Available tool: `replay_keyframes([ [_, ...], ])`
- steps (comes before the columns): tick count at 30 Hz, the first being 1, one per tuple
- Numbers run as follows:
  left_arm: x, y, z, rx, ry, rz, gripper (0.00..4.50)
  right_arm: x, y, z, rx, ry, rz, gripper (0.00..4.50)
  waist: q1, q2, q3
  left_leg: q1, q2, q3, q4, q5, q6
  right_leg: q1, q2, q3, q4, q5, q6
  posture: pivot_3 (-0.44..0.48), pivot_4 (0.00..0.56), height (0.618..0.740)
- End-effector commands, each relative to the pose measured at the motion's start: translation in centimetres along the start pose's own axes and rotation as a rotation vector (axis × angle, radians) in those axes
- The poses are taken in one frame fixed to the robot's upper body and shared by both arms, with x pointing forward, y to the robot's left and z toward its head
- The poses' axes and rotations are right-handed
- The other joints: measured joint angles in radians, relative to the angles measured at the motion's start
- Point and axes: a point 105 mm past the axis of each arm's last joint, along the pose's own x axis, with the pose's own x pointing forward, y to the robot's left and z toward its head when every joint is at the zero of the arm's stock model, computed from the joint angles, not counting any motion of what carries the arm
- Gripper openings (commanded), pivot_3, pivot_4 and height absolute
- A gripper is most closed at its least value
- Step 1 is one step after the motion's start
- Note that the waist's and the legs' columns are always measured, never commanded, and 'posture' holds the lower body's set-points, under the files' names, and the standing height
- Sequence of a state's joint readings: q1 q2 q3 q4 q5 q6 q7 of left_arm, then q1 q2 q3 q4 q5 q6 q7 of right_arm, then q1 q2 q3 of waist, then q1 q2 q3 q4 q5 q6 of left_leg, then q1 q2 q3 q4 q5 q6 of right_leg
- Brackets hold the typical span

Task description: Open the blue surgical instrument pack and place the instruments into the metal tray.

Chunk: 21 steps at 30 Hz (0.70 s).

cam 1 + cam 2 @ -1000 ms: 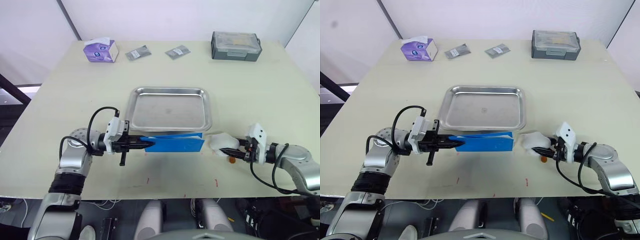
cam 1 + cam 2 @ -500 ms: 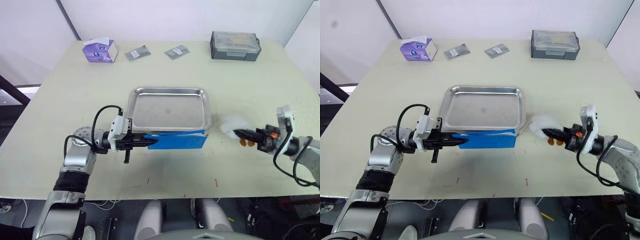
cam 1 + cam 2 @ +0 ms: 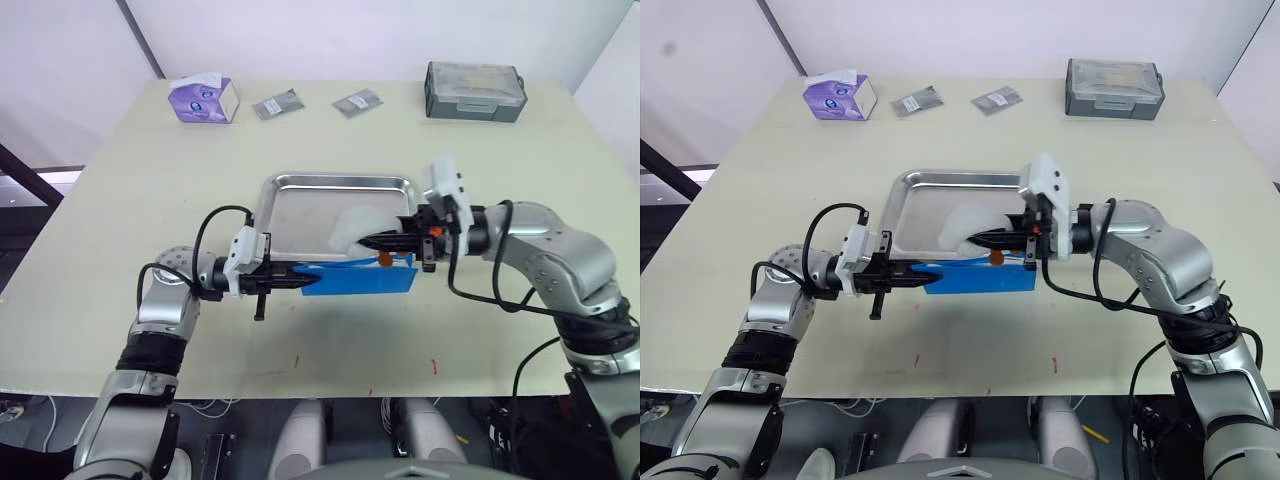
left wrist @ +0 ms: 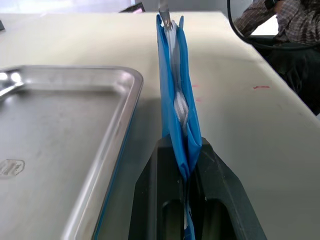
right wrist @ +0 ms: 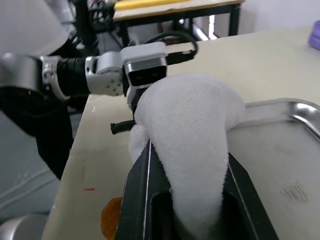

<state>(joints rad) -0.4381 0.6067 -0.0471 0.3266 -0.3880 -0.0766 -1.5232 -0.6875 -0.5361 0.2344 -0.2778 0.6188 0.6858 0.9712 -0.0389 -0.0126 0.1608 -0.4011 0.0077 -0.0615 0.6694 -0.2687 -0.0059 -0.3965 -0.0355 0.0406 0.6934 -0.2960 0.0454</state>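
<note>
**While pack stands pinched on edge: white soft object held apart, tray unfilled**

Landmark: metal tray (image 3: 290,225), centre of table (image 3: 120,200).

- Blue surgical instrument pack (image 3: 360,278): on edge, just beside tray's near rim, running along it. Silver contents glimpsed between blue walls in left wrist view; no instrument clearly out, none lying in tray.
- Left gripper (image 3: 292,283): beside tray's near left corner, fingers closed tight on pack's left end.
- Right gripper (image 3: 362,241): over tray's near right part, just above pack's top edge, fingers clamped on white soft object (image 3: 352,225), separate from pack, lifted over tray floor.
- Small orange piece (image 3: 384,257): under right gripper, at pack's upper edge; nature unclear.

Handling, as judged:
- Keep left pinch firm and low, so pack neither tips nor slides from tray rim.
- Draw white object away from left gripper and upward, slowly; watch for pack dragging along with it.
- Keep opening turned toward tray, so anything loosened falls inside rim, not onto table.
- Risk: white object slipping free over tray.
</note>
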Motion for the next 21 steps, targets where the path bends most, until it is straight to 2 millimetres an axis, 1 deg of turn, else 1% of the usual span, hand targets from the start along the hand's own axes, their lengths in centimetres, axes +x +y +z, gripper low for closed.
replay_keyframes([
  [1,0.2,-0.2,0.3,0.028,0.006,-0.020,0.00,1.3,0.4,0.9,-0.171,0.031,0.055,0.00,-0.002,0.000,0.000,0.000,0.000,0.000,0.000,0.000,0.000,0.000,0.000,0.000,0.000,0.000,0.000,0.000,0.150,0.734],
  [8,0.5,-0.1,0.2,0.026,0.001,-0.019,0.00,4.5,1.4,1.3,-0.296,0.045,0.145,0.00,-0.004,0.000,0.000,0.001,0.000,0.000,0.000,0.000,0.000,0.000,0.000,0.000,0.001,0.000,0.000,0.000,0.150,0.734],
  [13,0.6,0.1,0.3,0.028,-0.005,-0.015,0.00,5.7,2.1,2.0,-0.335,-0.009,0.167,0.00,-0.003,0.000,0.000,0.001,0.000,-0.001,0.000,0.000,0.000,0.000,0.000,0.000,0.001,0.000,0.000,0.000,0.150,0.734],
  [17,0.7,0.2,0.3,0.029,-0.007,-0.011,0.00,5.8,2.3,2.2,-0.343,-0.034,0.165,0.00,-0.003,0.000,0.000,0.001,0.000,-0.001,0.000,0.000,0.000,0.000,0.000,0.000,0.001,0.000,0.000,0.000,0.150,0.734],
  [21,0.6,0.4,0.2,0.028,-0.005,-0.003,0.00,4.8,4.0,0.9,-0.320,-0.002,0.238,0.00,-0.003,0.000,0.000,0.001,0.000,-0.001,0.000,0.000,0.000,0.000,0.000,0.000,0.001,0.000,0.000,0.000,0.150,0.734],
])
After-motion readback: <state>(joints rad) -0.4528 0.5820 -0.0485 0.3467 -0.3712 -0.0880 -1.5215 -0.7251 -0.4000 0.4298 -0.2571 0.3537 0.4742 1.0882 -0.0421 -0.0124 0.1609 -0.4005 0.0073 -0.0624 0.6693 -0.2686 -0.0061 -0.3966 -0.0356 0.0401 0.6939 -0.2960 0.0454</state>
